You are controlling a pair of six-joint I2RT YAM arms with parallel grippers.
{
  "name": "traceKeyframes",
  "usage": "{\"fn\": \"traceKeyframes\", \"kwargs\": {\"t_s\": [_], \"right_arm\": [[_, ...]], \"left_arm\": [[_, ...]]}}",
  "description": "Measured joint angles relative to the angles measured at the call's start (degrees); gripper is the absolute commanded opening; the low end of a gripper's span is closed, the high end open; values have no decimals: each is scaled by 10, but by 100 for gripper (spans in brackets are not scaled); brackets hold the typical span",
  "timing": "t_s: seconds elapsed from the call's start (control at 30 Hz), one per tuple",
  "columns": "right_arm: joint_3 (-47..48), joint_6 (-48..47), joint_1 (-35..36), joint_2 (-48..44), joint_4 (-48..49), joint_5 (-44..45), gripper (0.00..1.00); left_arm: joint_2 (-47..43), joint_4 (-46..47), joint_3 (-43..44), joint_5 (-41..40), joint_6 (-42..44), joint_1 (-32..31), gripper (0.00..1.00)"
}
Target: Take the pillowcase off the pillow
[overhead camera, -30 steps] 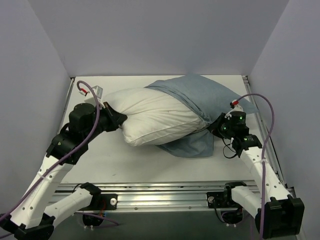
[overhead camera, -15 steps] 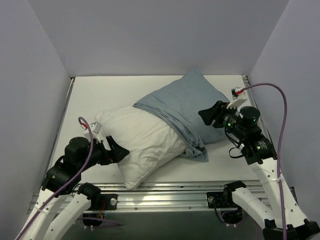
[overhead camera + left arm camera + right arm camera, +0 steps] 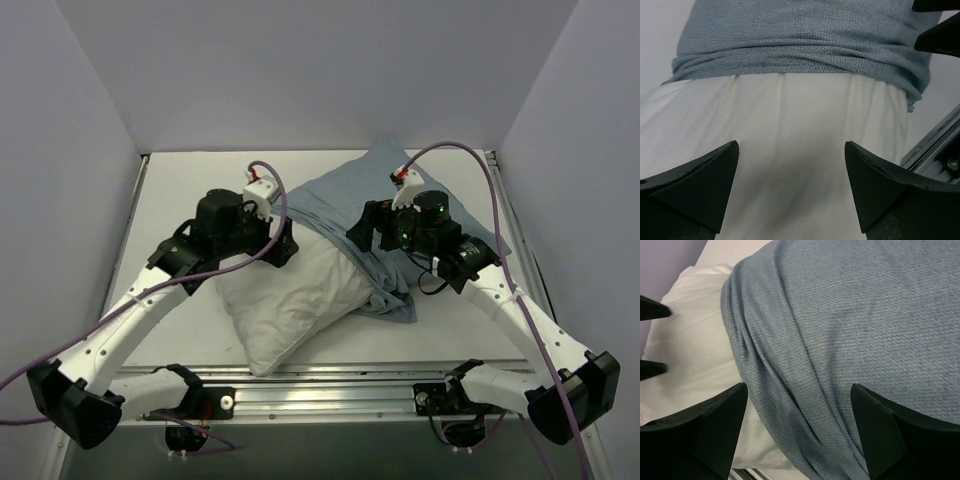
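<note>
With twelve o'clock taken as the far wall in the overhead view, the left gripper (image 3: 791,150) is poised over the middle of the table (image 3: 180,190). It is aimed towards four o'clock, and its jaws are spread wide with nothing between them. In the left wrist view, bare white fabric fills the gap between the fingers. The bunched hem of the cover is seen just beyond the fingertips.

The pillow (image 3: 290,300) is laid diagonally. Its uncovered half is pointed towards seven o'clock, with one corner close to the near rail. The other half is sheathed in the pillowcase (image 3: 420,195), which extends towards one o'clock. Its open edge is gathered in folds across the pillow's waist.

The right gripper (image 3: 799,390) is held above those folds and faces nine o'clock. Its jaws are also wide apart and empty, with blue-grey cloth and some bare white pillow seen beneath them.

The task is judged to be about half done, at a re-grip step in which neither side is held. For the next move, the left jaws would need to be lowered and closed on the bare pillow. The right jaws would need to be closed on the gathered hem alone, without the stuffing beneath. The two could then be drawn apart, the cover towards one o'clock.
</note>
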Motion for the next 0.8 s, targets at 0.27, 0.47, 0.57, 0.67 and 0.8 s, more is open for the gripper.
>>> {"fn": "traceKeyframes", "kwargs": {"t_s": [0.27, 0.47, 0.57, 0.67, 0.8], "right_arm": [[54, -44, 75, 56, -5, 66, 85], [149, -88, 115, 134, -18, 112, 86], [199, -108, 141, 186, -30, 134, 88], [230, -120, 169, 233, -42, 168, 88], [236, -123, 191, 278, -54, 215, 86]], "left_arm": [[61, 132, -113, -48, 17, -51, 94], [45, 258, -207, -120, -49, -87, 81], [33, 302, -238, -141, -81, -91, 51], [31, 331, -254, -149, -108, -93, 20], [28, 349, -264, -150, -128, -94, 2]]}}
